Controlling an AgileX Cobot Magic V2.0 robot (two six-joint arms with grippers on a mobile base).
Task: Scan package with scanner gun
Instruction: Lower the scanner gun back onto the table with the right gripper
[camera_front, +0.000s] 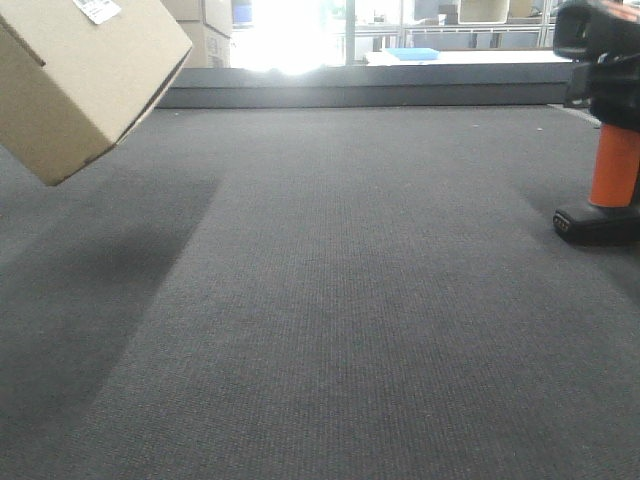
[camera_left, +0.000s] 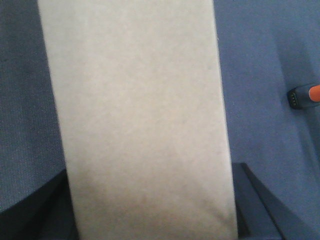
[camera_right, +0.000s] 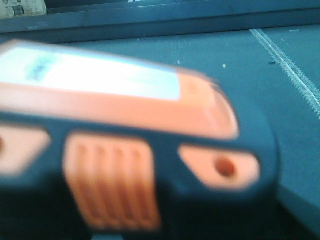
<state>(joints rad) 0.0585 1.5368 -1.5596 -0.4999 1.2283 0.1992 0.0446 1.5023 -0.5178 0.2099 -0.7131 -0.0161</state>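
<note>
1. The package (camera_front: 75, 80) hangs tilted in the upper left of the front view, clear of the grey carpeted surface (camera_front: 330, 320), one corner pointing down and a dark shadow spread on the carpet below it.
2. A small white label (camera_front: 97, 9) sits on its upper face, cut off by the top edge of the picture.
3. In the left wrist view a plain tan face of the package (camera_left: 137, 120) fills the middle from top to bottom. Dark shapes flank its lower corners – they are the left gripper's fingers, and that gripper is clamped on the box.
4. The scanner gun (camera_front: 612, 150) is at the right edge of the front view: black head at the top, orange handle upright, flat black foot at or just above the carpet – contact is unclear.
5. The same scanner gun (camera_left: 305, 96) peeps in at the right edge of the left wrist view, well apart from the package.
6. The right wrist view is filled by the scanner gun's head (camera_right: 135, 140), blurred and very near, orange panels set in black.
7. No fingers of the right gripper show there, so its grip cannot be judged.
8. Cartons (camera_front: 205, 30) stand far back beyond a dark ledge.
</note>
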